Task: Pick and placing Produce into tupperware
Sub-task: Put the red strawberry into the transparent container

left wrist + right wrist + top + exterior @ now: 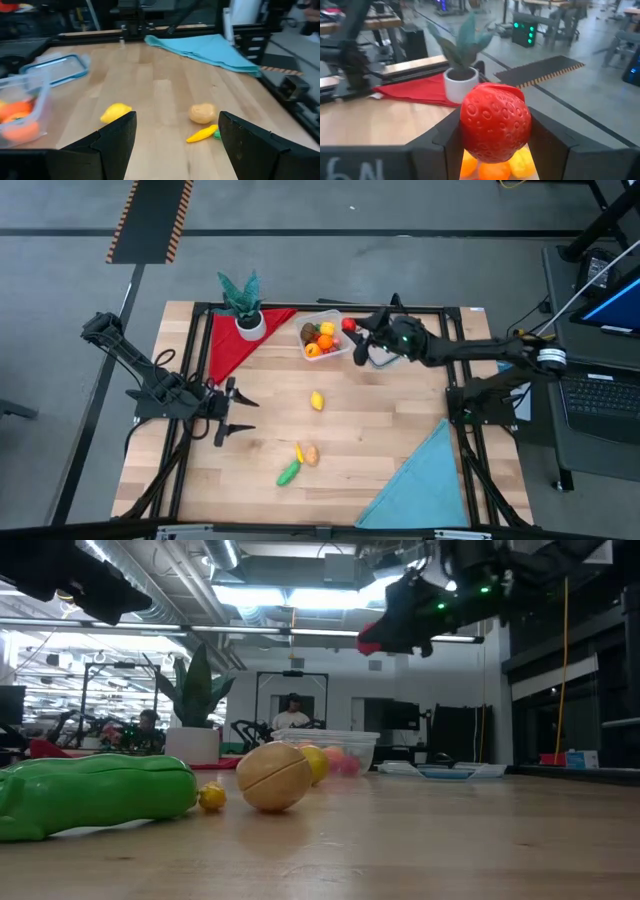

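A: Tupperware (pixel 325 340), clear, square, stands toward the table's far edge. Contents: orange, yellow and brown produce pieces. What surrounds it?

B: Potted plant (pixel 246 308) in a white pot, to the tupperware's left, on a red cloth (pixel 232 342). Clear lid with blue rim (pixel 383 358), just right of the tupperware, partly under the right arm. Right gripper (pixel 352 328) hangs at the tupperware's right rim, raised off the table, fingers clamped on a red strawberry (pixel 494 123); the wrist view shows orange and yellow pieces directly below the berry.

A: Loose items nearer than the tupperware?

B: Yellow lemon (pixel 317 401), alone on bare wood, toward the near side. Further that way, a close cluster: brown potato (pixel 311 454), small yellow piece (pixel 299 451), green vegetable (pixel 289 473). Blue cloth (pixel 420 480) fills the near right corner, well apart from the tupperware.

A: Left side?

B: Left gripper (pixel 227 410) waits near the left table edge, nearer and left of the tupperware, fingers spread wide, nothing between them. Open wood lies between it and the lemon. Black frame rails (pixel 195 370) run along the left and right table edges.
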